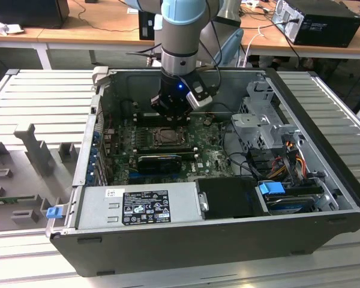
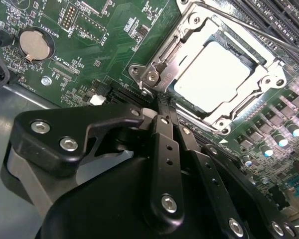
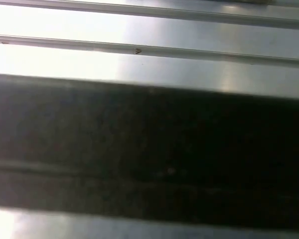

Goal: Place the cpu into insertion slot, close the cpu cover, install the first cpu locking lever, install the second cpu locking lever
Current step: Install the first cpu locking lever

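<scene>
As the second wrist view shows, the cpu (image 2: 212, 74) already lies seated in the insertion slot (image 2: 265, 82), with the cpu cover (image 2: 189, 37) closed flat over it, its window framing the bright chip face. The gripper (image 2: 162, 107) hangs just beside the socket's near corner, fingers (image 2: 164, 144) pressed together and holding nothing. One thin locking lever (image 2: 249, 29) runs along the socket's far edge; whether it is latched cannot be told. In the exterior view the gripper (image 1: 171, 117) stands over the motherboard (image 1: 213, 157) inside the open computer case (image 1: 263, 132). Judged: the lever is stiff, springy wire, slippery, best pushed near its free end; surrounding board parts are fragile.
</scene>
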`<state>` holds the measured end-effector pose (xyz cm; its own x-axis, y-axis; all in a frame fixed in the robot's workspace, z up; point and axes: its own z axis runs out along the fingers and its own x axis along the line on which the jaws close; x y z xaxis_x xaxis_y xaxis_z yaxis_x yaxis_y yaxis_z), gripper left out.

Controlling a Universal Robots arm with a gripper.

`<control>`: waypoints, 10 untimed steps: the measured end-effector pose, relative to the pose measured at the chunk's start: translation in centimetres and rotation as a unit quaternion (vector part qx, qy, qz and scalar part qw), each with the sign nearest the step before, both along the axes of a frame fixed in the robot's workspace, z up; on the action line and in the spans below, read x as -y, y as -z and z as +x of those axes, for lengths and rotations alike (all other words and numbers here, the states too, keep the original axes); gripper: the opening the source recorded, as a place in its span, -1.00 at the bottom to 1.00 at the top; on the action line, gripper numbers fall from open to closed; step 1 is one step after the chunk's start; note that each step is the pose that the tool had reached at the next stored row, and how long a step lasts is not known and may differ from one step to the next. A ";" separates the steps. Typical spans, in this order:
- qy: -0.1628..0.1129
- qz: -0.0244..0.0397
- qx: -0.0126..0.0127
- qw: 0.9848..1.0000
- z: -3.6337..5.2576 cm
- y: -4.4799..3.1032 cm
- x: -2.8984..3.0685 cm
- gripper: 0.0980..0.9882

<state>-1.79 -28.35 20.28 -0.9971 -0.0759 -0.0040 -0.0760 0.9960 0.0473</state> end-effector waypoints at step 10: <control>0.000 0.010 0.000 1.000 0.06 0.05 -0.01 -0.98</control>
